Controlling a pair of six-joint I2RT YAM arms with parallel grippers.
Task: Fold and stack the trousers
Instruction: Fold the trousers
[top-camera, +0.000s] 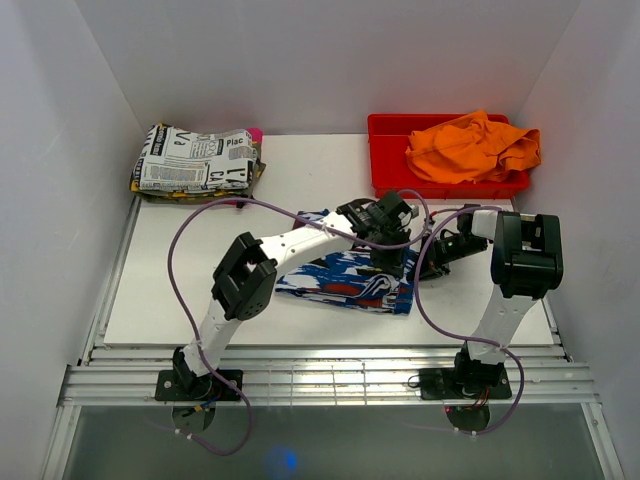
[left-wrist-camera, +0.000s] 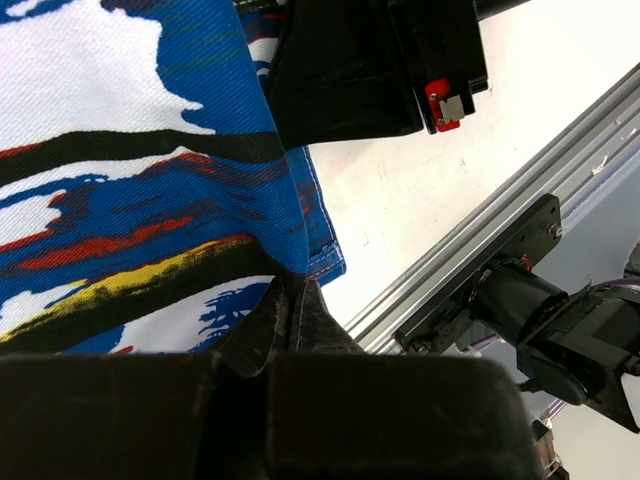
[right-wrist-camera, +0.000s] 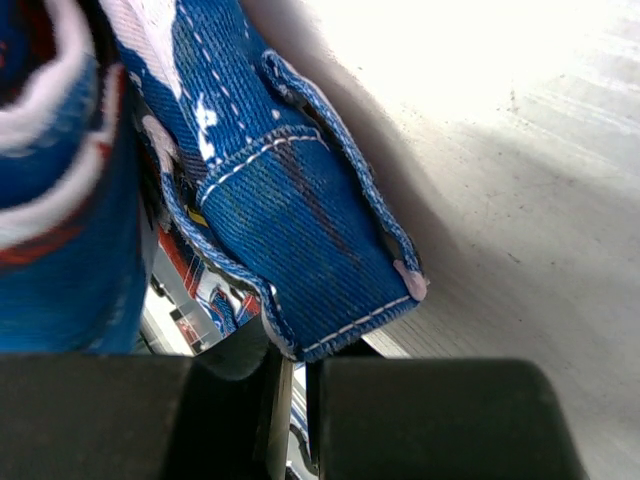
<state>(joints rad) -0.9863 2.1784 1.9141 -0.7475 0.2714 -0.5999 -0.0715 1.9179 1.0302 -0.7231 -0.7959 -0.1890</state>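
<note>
trousers (top-camera: 345, 282) 1 | newsprint-cloth pile (top-camera: 195, 162) 1 | red bin (top-camera: 440, 188) 1 | orange cloth (top-camera: 475, 145) 1 | robot arms (top-camera: 245, 282) 2

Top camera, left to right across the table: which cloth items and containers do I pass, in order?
newspaper-print folded cloth → trousers → red bin → orange cloth, which lies in the bin

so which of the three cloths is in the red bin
The plain orange cloth, bunched in the red bin; the blue trousers and newspaper-print cloth lie on the table.
</note>
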